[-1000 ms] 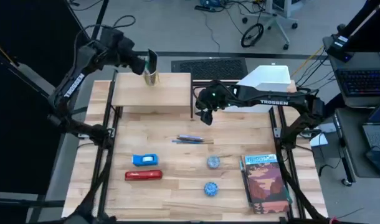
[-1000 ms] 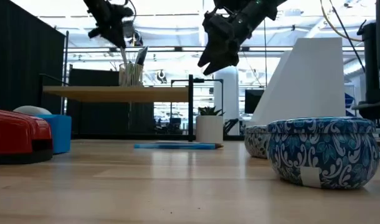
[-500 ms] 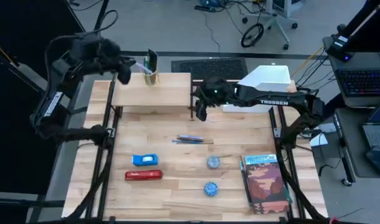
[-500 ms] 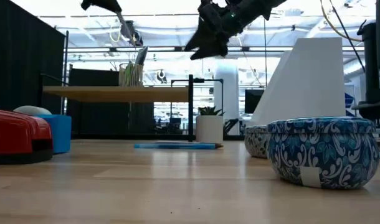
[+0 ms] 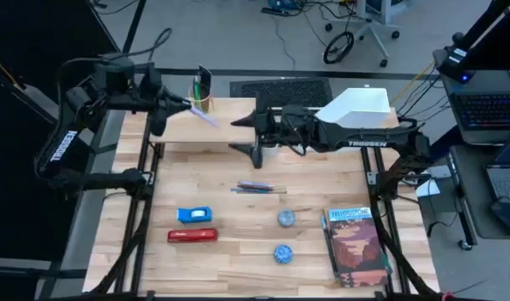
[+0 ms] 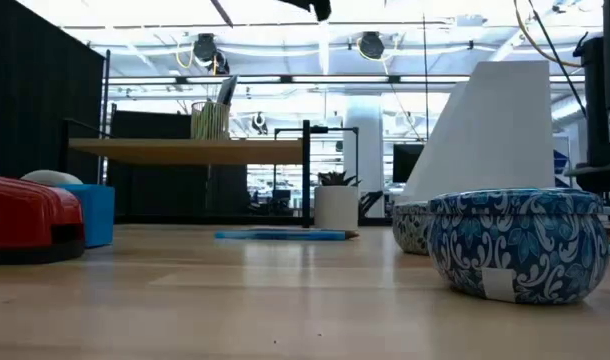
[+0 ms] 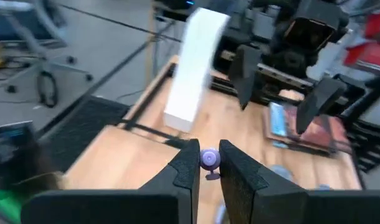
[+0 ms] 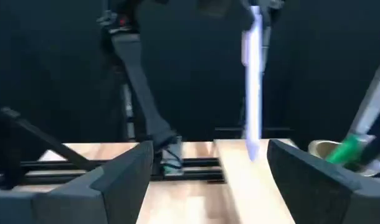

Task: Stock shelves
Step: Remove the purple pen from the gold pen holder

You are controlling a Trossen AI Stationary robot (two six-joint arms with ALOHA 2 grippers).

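One purple pen (image 5: 203, 116) is pinched in the left gripper (image 5: 176, 104) above the plank shelf (image 5: 230, 127), beside the pen cup (image 5: 203, 104) at its back edge. The right gripper (image 5: 247, 135) hovers spread off the shelf's right end, near the white file holder (image 5: 359, 109). Most stock is left: pens (image 5: 257, 187), stapler (image 5: 192, 236), tape dispenser (image 5: 196, 215), two tins (image 5: 286, 218) and a book (image 5: 355, 247) lie on the tabletop (image 5: 238, 251).

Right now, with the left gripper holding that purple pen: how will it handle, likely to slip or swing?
The purple pen is thin and probably stiff and light. The left gripper pinches it near one end, so the long free length could pivot between the narrow fingers. It looks smooth and round, so it may slip, and would likely roll if dropped on the plank shelf.
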